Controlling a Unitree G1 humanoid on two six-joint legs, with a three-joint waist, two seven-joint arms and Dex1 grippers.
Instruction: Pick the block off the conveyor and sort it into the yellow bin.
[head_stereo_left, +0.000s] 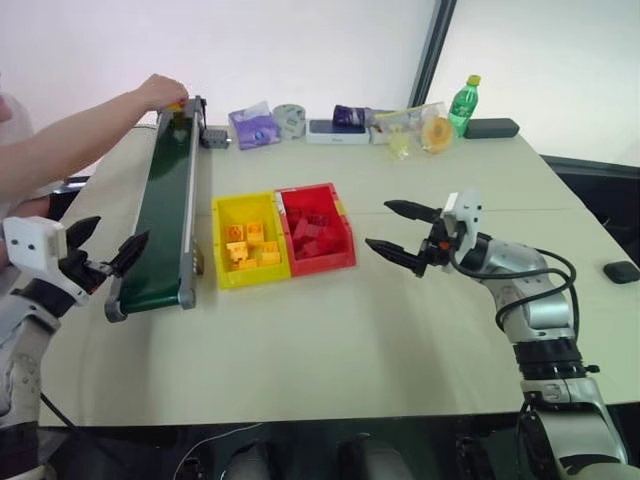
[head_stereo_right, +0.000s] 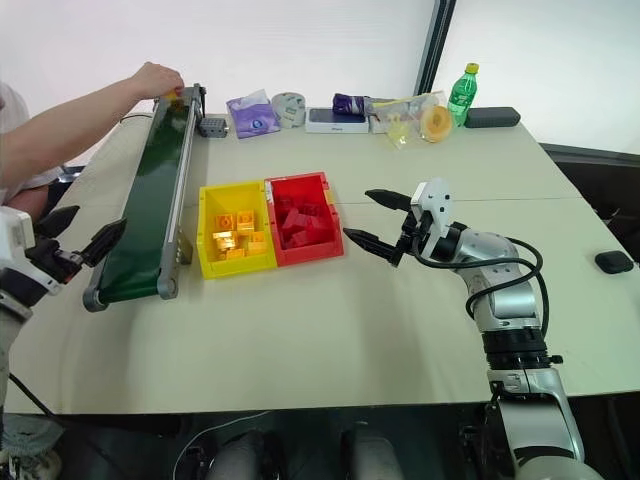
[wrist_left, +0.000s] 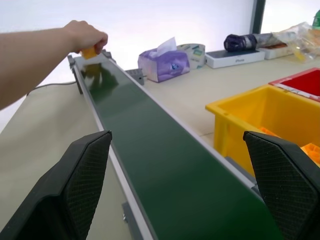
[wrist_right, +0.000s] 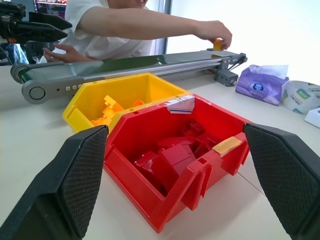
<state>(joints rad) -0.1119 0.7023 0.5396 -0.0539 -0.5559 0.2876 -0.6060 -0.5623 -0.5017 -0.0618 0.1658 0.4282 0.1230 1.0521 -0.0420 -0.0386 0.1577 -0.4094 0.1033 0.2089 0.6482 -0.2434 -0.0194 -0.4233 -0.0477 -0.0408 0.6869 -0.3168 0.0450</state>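
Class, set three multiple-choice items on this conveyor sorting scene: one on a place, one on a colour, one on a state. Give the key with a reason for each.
1. Where is the block?
A. at the conveyor's far end, in a person's hand
B. in the red bin
C. between the right tool's fingers

2. What colour is the bin nearest the conveyor?
A. red
B. yellow
C. blue

3. How does the left tool stand?
A. shut on a brick
B. open at the belt's near end
C. resting inside a bin

Key: A, the hand holds the block over the far end of the belt. B, the yellow bin sits between the belt and the red bin. B, its fingers stand wide apart with nothing between them.
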